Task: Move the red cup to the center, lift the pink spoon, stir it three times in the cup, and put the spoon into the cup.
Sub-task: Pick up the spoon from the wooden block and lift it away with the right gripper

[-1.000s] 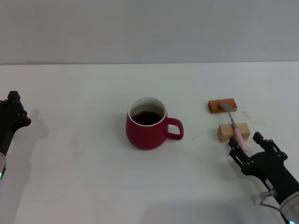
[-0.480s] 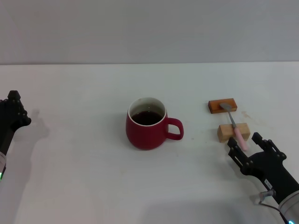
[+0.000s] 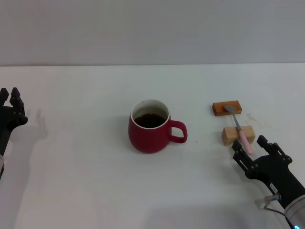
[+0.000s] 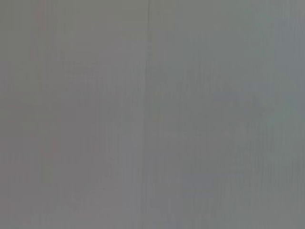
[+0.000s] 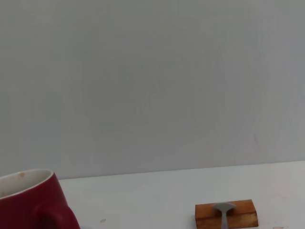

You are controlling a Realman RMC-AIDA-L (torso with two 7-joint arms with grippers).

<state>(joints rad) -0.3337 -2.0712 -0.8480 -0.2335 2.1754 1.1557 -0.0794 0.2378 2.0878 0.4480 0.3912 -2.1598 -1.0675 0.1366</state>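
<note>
Right gripper point(image 3: 253, 151): we see fingers spread, flanking the pink spoon point(image 3: 242, 133) handle's end.
Left gripper point(image 3: 10, 102): at table edge point(image 3: 5, 157), fingers apart.
Red cup point(image 3: 149, 125): well apart, open table between.

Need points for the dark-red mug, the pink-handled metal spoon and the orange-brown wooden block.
dark-red ceramic mug point(image 3: 148, 136): head view, front wall.
pink-handled metal spoon point(image 3: 244, 139): head view, pink handle.
orange-brown wooden block point(image 3: 220, 108): head view, top face beside spoon bowl.

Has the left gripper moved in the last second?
Yes. The left gripper moved slightly further left, away from the red cup, toward the picture edge.
</note>
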